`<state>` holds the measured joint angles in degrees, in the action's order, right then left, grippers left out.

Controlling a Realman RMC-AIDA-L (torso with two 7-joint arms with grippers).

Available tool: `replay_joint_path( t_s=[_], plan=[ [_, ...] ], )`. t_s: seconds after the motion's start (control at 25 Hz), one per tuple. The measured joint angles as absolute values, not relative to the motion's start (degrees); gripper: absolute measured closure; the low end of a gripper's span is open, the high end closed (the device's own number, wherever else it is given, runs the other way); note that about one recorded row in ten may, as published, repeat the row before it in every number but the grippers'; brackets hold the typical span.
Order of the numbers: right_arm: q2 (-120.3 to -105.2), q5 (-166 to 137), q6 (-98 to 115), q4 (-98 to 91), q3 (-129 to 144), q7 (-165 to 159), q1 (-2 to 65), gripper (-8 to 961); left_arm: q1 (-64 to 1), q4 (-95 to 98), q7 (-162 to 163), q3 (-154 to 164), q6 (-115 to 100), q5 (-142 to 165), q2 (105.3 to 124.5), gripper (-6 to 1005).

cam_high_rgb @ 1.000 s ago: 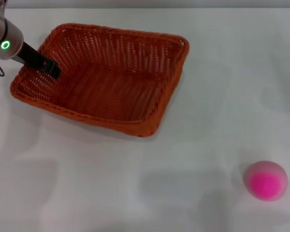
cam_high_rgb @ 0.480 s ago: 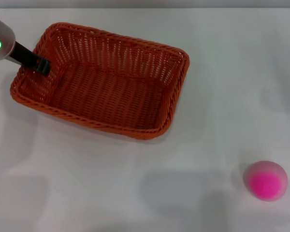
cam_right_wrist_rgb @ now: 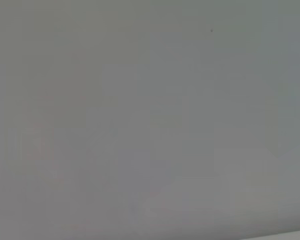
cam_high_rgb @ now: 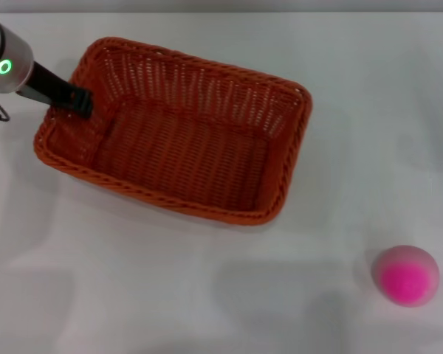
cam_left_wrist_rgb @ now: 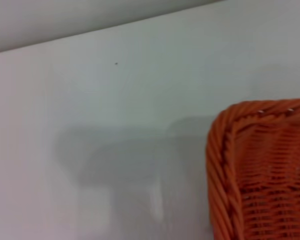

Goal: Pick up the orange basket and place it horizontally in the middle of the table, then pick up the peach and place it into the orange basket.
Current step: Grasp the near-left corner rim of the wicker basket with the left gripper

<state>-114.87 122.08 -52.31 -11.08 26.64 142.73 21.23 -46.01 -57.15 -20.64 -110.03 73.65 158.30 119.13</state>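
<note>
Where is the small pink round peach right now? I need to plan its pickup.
In the head view the small pink round peach lies on the white table at the near right, apart from the orange woven basket that sits farther back and left.

Loads of bare table [cam_high_rgb: 170, 287] across the near side and up the right. Only blockers: the orange basket [cam_high_rgb: 177, 133] taking up the far left, with the left gripper [cam_high_rgb: 80, 101] at the middle of its left side, and the peach [cam_high_rgb: 406, 275] alone near right, well apart.
</note>
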Motion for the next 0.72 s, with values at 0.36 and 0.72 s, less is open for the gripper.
replay_joint_path(
  t_s=[0.36,0.72],
  plan=[
    [-114.79,122.08,-52.38,-11.25,26.70,141.99,21.20,142,-46.10,-57.73,-12.99,-110.08,74.02,154.41,119.09,847],
    [-114.71,122.08,-52.20,-11.86,26.72,141.91,21.79,142,-45.90,-56.65,-10.07,-110.42,73.15,152.59,119.08,864]
  ],
)
